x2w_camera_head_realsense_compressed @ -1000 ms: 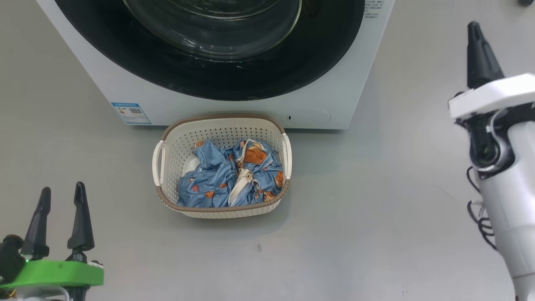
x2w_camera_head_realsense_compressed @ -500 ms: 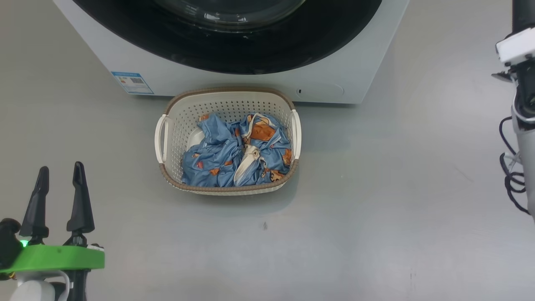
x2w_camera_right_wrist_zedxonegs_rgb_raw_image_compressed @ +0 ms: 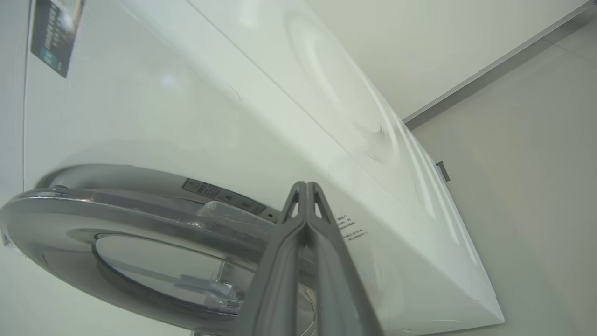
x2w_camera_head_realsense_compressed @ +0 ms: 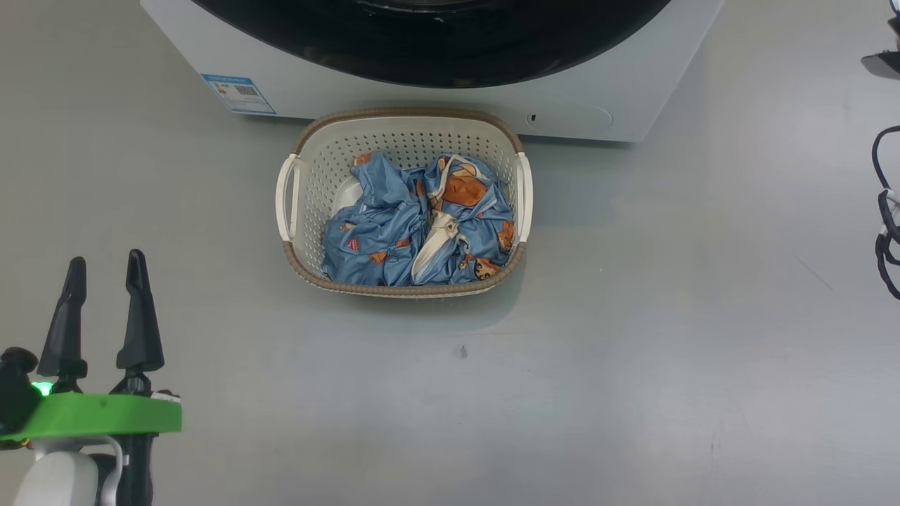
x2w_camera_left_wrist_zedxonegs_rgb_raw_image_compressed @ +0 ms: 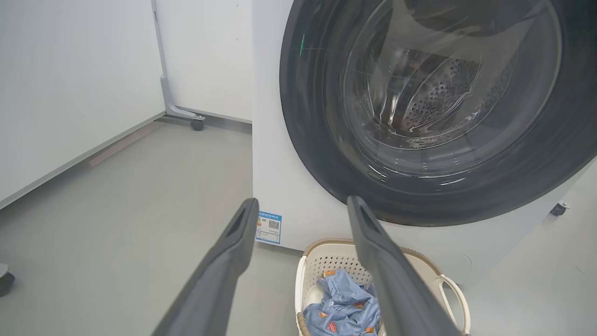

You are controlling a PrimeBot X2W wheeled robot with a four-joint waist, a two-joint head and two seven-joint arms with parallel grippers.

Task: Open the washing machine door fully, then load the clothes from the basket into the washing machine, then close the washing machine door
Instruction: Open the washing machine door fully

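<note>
A smooth grey floor [x2w_camera_head_realsense_compressed: 633, 351] spreads out flat and evenly lit, marked by one small dark speck [x2w_camera_head_realsense_compressed: 462, 351]. Plain white wall panels [x2w_camera_left_wrist_zedxonegs_rgb_raw_image_compressed: 70, 84] meet it at a grey skirting strip [x2w_camera_right_wrist_zedxonegs_rgb_raw_image_compressed: 489, 66]. One panel stands on a metal foot with a castor [x2w_camera_left_wrist_zedxonegs_rgb_raw_image_compressed: 197, 124].

The washing machine [x2w_camera_head_realsense_compressed: 633, 91] runs along the top edge, with the glossy black rim of the washing machine door [x2w_camera_head_realsense_compressed: 436, 49] and a blue label sticker [x2w_camera_head_realsense_compressed: 239, 93] at its lower left corner. Just in front, on the grey floor [x2w_camera_head_realsense_compressed: 633, 351], the basket [x2w_camera_head_realsense_compressed: 309, 211] holds the crumpled clothes [x2w_camera_head_realsense_compressed: 394, 232]. At lower left the left tool [x2w_camera_head_realsense_compressed: 105, 258] rises from a green band [x2w_camera_head_realsense_compressed: 91, 414], its fingers spread apart.
</note>
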